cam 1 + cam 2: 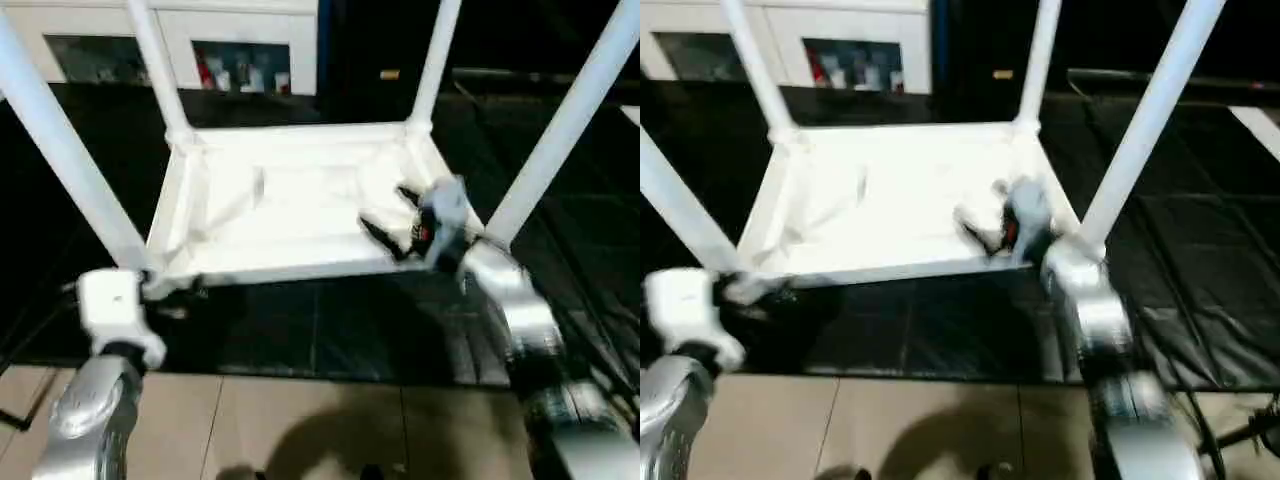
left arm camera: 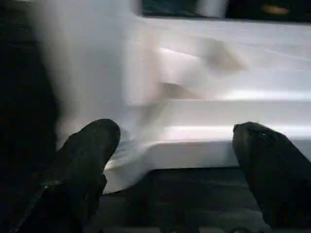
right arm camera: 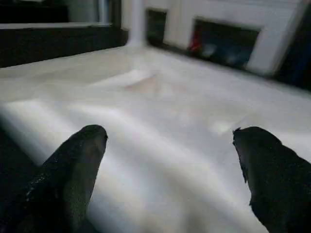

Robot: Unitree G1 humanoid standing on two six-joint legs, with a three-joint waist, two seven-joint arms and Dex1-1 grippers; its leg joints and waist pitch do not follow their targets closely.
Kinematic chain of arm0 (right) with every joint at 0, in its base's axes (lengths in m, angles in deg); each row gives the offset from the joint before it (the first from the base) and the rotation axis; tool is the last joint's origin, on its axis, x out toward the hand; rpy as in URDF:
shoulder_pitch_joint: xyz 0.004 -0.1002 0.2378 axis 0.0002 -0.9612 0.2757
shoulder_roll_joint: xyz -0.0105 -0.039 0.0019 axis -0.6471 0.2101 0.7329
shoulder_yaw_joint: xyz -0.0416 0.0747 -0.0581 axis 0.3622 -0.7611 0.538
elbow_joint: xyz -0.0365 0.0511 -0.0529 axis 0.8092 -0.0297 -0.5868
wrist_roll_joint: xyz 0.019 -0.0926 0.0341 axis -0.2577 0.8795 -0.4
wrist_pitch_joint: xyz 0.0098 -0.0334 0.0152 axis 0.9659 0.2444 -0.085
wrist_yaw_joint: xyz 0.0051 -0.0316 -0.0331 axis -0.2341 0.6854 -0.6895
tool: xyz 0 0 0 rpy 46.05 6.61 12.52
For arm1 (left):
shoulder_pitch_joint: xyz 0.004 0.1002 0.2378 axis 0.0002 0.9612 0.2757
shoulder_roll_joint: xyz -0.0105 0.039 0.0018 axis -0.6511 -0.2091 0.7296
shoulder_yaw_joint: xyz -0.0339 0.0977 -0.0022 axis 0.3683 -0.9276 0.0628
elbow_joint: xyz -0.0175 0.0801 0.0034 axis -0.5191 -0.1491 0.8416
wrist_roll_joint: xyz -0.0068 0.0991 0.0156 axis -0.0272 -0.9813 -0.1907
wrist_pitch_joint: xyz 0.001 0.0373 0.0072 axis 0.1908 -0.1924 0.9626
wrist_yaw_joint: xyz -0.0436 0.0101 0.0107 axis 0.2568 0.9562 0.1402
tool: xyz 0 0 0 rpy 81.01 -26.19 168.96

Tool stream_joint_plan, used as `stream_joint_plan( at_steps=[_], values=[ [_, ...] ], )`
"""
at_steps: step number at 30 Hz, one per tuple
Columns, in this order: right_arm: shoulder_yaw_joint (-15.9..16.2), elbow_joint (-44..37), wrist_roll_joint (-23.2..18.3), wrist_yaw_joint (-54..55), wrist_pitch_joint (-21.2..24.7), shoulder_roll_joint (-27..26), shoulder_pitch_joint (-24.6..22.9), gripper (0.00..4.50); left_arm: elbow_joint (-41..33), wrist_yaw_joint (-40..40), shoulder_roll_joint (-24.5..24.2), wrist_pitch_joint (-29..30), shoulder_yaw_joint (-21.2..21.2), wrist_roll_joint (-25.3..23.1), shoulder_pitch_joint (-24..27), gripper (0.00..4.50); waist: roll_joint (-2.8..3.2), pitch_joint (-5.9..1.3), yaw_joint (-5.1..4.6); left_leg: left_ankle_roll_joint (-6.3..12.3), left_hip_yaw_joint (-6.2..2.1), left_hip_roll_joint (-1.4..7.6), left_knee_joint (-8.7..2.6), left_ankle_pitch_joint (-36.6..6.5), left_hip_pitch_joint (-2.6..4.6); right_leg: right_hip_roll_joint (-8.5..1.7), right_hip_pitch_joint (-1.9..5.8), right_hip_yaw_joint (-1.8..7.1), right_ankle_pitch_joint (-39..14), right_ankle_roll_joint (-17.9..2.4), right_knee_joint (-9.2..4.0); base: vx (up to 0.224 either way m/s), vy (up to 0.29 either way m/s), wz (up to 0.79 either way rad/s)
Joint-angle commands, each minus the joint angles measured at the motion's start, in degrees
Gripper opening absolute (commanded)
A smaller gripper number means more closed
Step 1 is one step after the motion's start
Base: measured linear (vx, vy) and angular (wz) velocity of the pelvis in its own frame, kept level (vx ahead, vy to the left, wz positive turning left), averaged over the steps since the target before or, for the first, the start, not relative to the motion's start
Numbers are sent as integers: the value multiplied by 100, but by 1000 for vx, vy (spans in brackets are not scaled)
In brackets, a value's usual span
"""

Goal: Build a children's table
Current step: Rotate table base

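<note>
The children's table (image 1: 290, 200) lies upside down on a black mat (image 1: 330, 330), its white rectangular top flat against the mat and the underside facing up. All four white tapered legs are seated in the corner sockets and rise out of the top of the head views: near-left leg (image 1: 60, 150), far-left leg (image 1: 155, 65), far-right leg (image 1: 435, 65), near-right leg (image 1: 565, 125). The mat ends at a tan tiled floor (image 1: 300, 420) nearest the robot. Behind the table stands a white glass-door cabinet (image 1: 240, 45) with small items behind the panes; they are too blurred to identify. The right forearm (image 1: 515, 310) reaches in over the near edge of the top, beside the near-right leg. The right claw (image 1: 385, 215) hovers above the underside near that corner, its two black fingers (image 3: 73, 170) spread wide and holding nothing. The left wrist housing (image 1: 115, 310) sits just outside the near-left corner. The left claw (image 2: 177, 165) faces the corner's rim, its fingers (image 2: 87, 160) wide apart and empty; contact with the rim cannot be determined.
</note>
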Motion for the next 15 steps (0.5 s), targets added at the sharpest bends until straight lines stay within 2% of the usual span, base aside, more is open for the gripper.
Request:
stream_joint_plan(
  at_steps=[1, 2, 3, 5, 6, 7, 10, 11, 12, 14, 15],
  values=[
    [87, -533, -108, -33, 420, 90, -216, 450, -76, 233, 58, -257, 93, -82, 37, 443, 29, -345, 14, 408, -1, 80, -459, -1592, 20, -241, 272, 255, -1931, -773, -483, 0, 0, 0],
    [113, -668, -117, -31, 509, 111, -322, 450, -75, 277, 80, -310, 111, -88, 36, 443, 25, -346, 41, 371, 3, 72, -459, -1564, 2, -245, 274, 262, -1840, -784, -464, 0, 0, 0],
    [197, -1076, -140, -34, 785, 183, -647, 450, -35, 348, 110, -440, 147, -83, 9, 443, 29, -337, 43, 365, 6, 69, -465, -1609, 9, -243, 262, 262, -1880, -783, -477, 0, 0, 0],
    [247, -1273, -135, -25, 917, 223, -822, 450, 20, 355, 106, -476, 165, -53, -41, 443, 31, -324, 64, 321, 12, 73, -471, -1722, 31, -252, 243, 273, -2008, -703, -500, 0, 0, 0],
    [294, -1458, -124, 6, 1069, 255, -1007, 450, 132, 322, 63, -504, 180, 0, -139, 443, 58, -328, 70, 290, 0, 59, -476, -1697, 22, -250, 263, 272, -2037, -644, -506, 0, 0, 0],
    [317, -1559, -115, 43, 1166, 258, -1127, 450, 262, 285, -3, -551, 192, 40, -258, 443, 51, -324, 77, 278, 10, 56, -473, -1734, 46, -247, 236, 277, -2050, -613, -522, 0, 0, 0],
    [304, -1662, -64, 211, 1432, 210, -1261, 450, 586, 114, -190, -687, 183, 116, -520, 443, 29, -323, 62, 258, -11, 25, -486, -1716, 15, -257, 263, 265, -2179, -528, -529, 0, 0, 0],
    [286, -1672, 20, 413, 1699, 153, -1315, 450, 944, -111, -422, -841, 141, 146, -796, 443, 13, -313, 62, 245, -10, 17, -489, -1731, 27, -259, 241, 265, -2319, -484, -554, 0, 0, 0],
    [257, -1662, 50, 593, 1966, 95, -1328, 450, 1256, -225, -610, -957, 142, 147, -1048, 443, 23, -319, 58, 219, -12, -6, -488, -1739, 46, -251, 230, 267, -2406, -437, -550, 0, 0, 0],
    [247, -1656, 64, 709, 2177, 76, -1325, 450, 1614, -264, -768, -981, 219, 194, -1339, 443, 39, -323, 55, 149, -28, -1, -495, -1726, 56, -254, 233, 262, -2364, -420, -534, 0, 0, 0],
    [230, -1687, 39, 779, 2372, 58, -1324, 450, 1958, -380, -948, -1027, 258, 245, -1619, 443, 14, -317, 39, 119, -34, 8, -502, -1711, 36, -271, 252, 263, -2301, -456, -521, 0, 0, 0]
  ],
)
